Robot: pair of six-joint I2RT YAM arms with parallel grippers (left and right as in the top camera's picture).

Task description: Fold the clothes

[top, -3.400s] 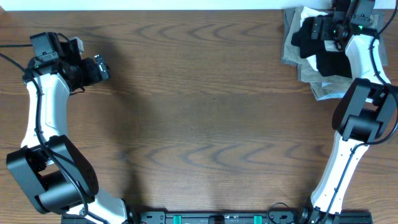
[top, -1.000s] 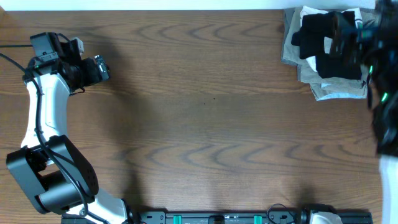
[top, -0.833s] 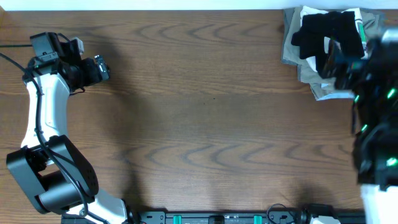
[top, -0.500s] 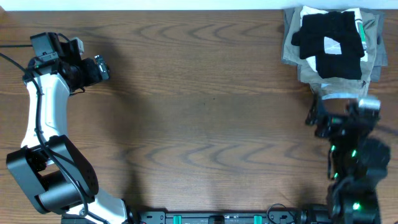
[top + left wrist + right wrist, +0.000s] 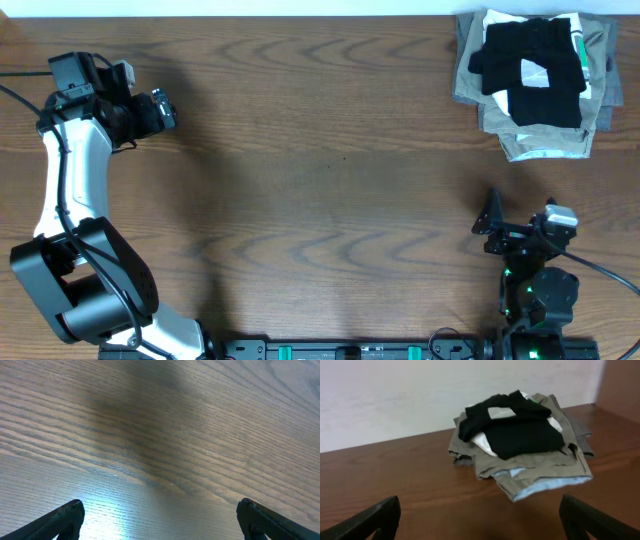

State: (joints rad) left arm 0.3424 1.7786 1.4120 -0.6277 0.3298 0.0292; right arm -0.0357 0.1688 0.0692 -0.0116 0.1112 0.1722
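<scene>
The clothes (image 5: 530,65), a crumpled black garment, lie on top of a pile at the table's back right corner. The right wrist view shows the clothes (image 5: 515,425) ahead, well beyond the fingers. My right gripper (image 5: 520,222) is raised at the front right, far from the pile. In its own view the right gripper (image 5: 480,512) is open over bare wood, with nothing between the jaws. My left gripper (image 5: 165,110) hangs at the back left. The left gripper (image 5: 160,515) is open and empty above the tabletop.
Under the black garment lie folded olive-grey garments (image 5: 545,140) with a pale blue edge (image 5: 545,485). A white garment with striped trim (image 5: 578,45) peeks out beside it. A pale wall (image 5: 420,395) stands behind the pile. The wooden table (image 5: 330,170) spans the middle.
My right arm has pulled back from the pile at the back right to the front right. The black garment stays on the pile. The left arm has not moved.
</scene>
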